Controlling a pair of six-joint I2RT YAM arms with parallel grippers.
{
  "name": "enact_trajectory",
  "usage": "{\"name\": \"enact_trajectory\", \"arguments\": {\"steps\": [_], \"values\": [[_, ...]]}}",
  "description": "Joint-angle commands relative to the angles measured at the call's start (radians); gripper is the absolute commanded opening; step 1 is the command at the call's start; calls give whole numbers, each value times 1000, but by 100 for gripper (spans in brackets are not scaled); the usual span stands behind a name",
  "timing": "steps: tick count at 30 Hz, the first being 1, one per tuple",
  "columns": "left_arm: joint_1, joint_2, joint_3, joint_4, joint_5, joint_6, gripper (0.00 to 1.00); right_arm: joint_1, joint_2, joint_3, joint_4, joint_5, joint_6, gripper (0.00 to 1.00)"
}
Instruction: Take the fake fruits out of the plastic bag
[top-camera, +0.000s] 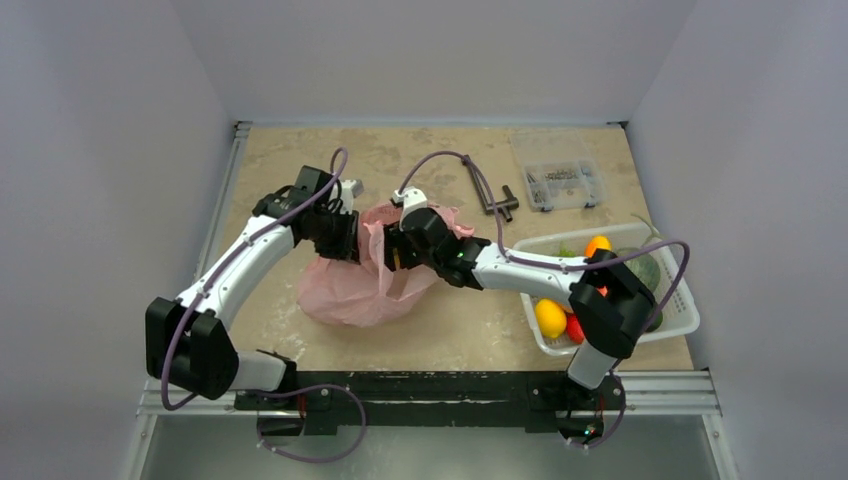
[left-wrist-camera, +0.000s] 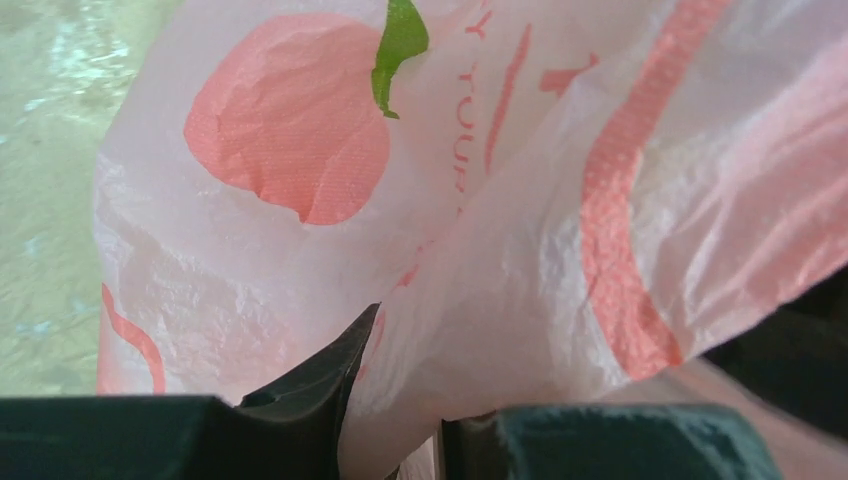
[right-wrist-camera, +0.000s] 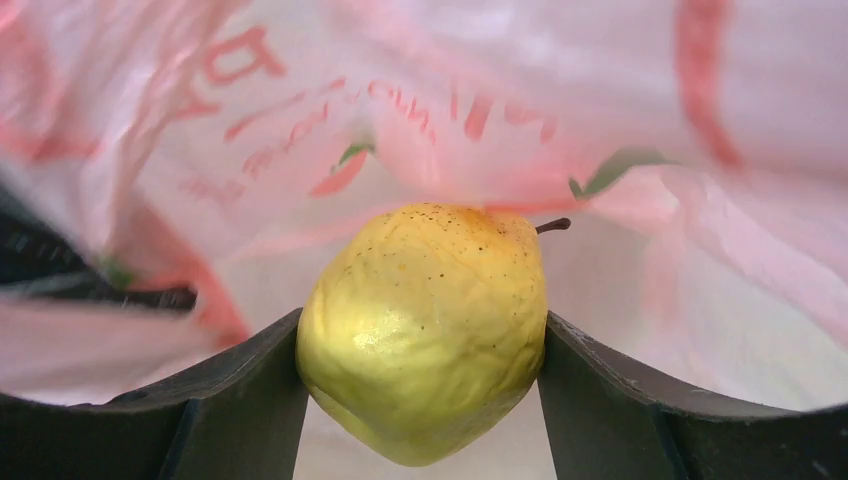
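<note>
Right jaws pinching dimpled yellow-green fruit (right-wrist-camera: 422, 330), crinkled pink bag (right-wrist-camera: 600, 90)

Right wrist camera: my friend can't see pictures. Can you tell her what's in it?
A yellow-green fruit with a short brown stem sits pinched between the two dark fingers of the right end effector. All around it is the thin pink bag, crinkly, with red print.
</note>
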Motion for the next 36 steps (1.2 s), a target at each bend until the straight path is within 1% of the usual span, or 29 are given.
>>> {"name": "enact_trajectory", "arguments": {"steps": [1,4,6,8,10,14,18,21,24,26,27,31,34,36], "values": [[5,-50,0,-11,-131,20,19,0,-77,-43,-4,-183,-38,0],[5,-80,-16,16,-119,19,18,1,-91,-42,-12,-333,-52,0],[4,-84,-24,27,-115,13,18,2,-127,-64,15,-387,-20,0],[2,-73,-14,14,-121,12,18,2,-172,-100,75,-412,36,0],[0,-73,-15,12,-137,11,17,1,-212,-107,74,-361,62,0],[-5,-93,-19,12,-180,2,18,1,-280,-88,-3,-199,49,0],[-7,-113,-23,15,-207,-5,18,2,-350,-94,-11,-158,50,0],[-7,-124,-25,16,-213,-5,18,2,-406,-114,15,-117,62,0],[-5,-123,-24,15,-221,-7,19,-1,-456,-95,19,-161,85,0],[-7,-122,-23,15,-217,-8,22,-1,-486,-77,14,-174,98,0],[-7,-123,-23,15,-216,-9,25,-1,-505,-65,-9,-147,101,0],[-7,-126,-26,14,-216,-10,40,-9,-603,-78,-120,67,107,0],[-7,-135,-28,16,-217,-12,50,-41,-695,-126,-180,120,153,0],[-6,-145,-27,18,-220,-13,56,-46,-765,-159,-243,198,198,0]]}}
